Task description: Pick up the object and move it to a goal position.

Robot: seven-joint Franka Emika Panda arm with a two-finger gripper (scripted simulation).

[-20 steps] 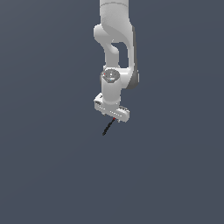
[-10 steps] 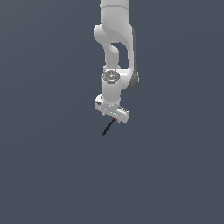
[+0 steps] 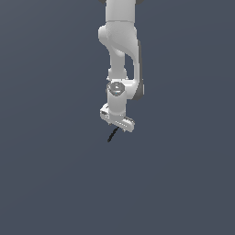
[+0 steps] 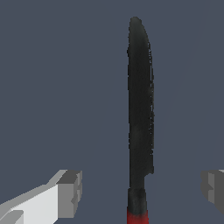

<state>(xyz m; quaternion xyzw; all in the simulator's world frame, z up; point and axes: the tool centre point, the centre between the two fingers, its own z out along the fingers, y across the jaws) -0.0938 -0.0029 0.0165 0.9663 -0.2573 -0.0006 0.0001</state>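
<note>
Panda gripper (image 4: 140,188) above the black knife (image 4: 140,100) — fingers (image 4: 70,192) spread, one each side of the red handle, neither touching. Knife lies just below the gripper (image 3: 117,123). Risk: closing off-centre pivots the thin blade away — a missed grasp.

Flat, dim sim render, even dark grey-blue backdrop, no cast shadows. White arm (image 3: 120,55) lit from above/front, darker on its side toward exterior view's right. No glare. Low res: black stick (image 4: 140,109) shows jagged, pixelated edges in wrist view; no lens distortion
</note>
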